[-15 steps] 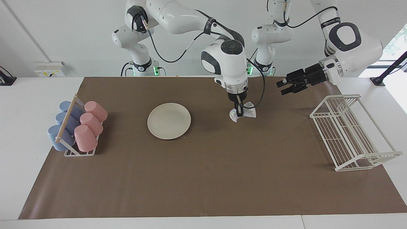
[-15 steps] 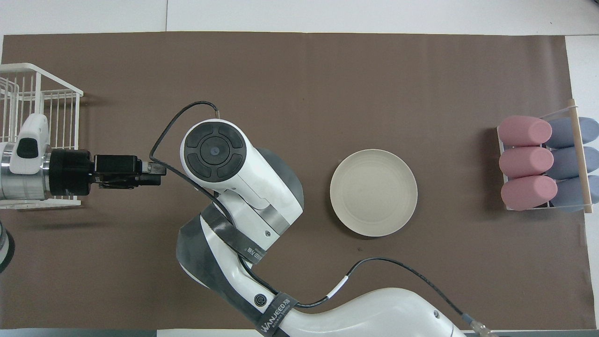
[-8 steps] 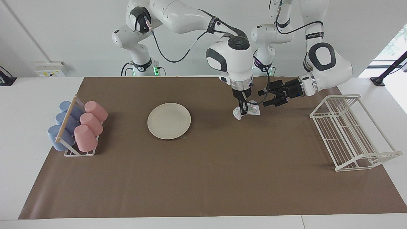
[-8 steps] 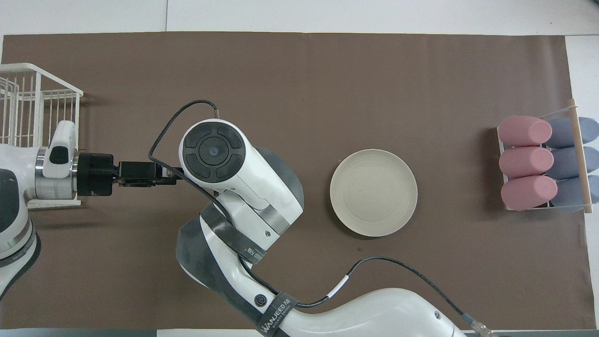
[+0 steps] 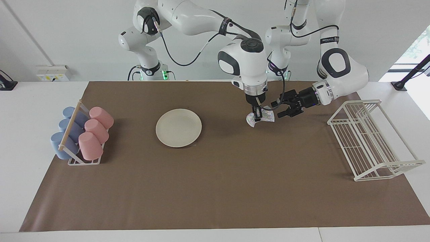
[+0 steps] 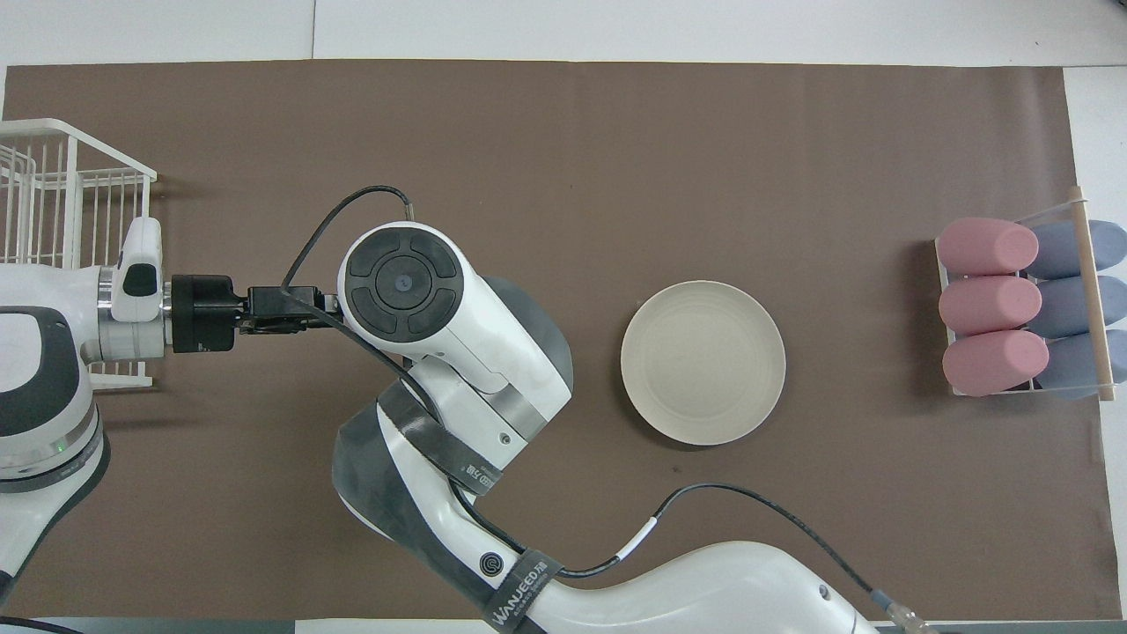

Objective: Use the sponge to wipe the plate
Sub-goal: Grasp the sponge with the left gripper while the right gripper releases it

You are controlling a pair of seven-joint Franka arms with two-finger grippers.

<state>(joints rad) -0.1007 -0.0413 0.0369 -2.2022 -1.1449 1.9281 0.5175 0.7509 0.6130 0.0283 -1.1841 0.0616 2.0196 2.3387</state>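
Note:
The cream-white plate point(image 5: 178, 127) point(image 6: 703, 363) lies flat on the brown mat, with nothing on it. My right gripper point(image 5: 257, 117) points straight down, shut on the silvery sponge point(image 5: 265, 116), which hangs well above the mat, off the plate toward the left arm's end. My left gripper point(image 5: 277, 109) comes in slanting down from the side, open, with its fingertips point(image 5: 273, 105) right next to the sponge. From overhead my right arm's wrist point(image 6: 403, 282) hides the sponge and the right gripper. Only the left gripper's body point(image 6: 273, 310) shows there.
A white wire rack point(image 5: 369, 141) point(image 6: 70, 220) stands at the left arm's end of the mat. A rack of pink and blue cups point(image 5: 82, 134) point(image 6: 1026, 308) stands at the right arm's end. A black cable point(image 5: 280, 97) loops off my right wrist near the left gripper.
My left gripper has come down a little closer to the sponge. My right gripper is holding the sponge still.

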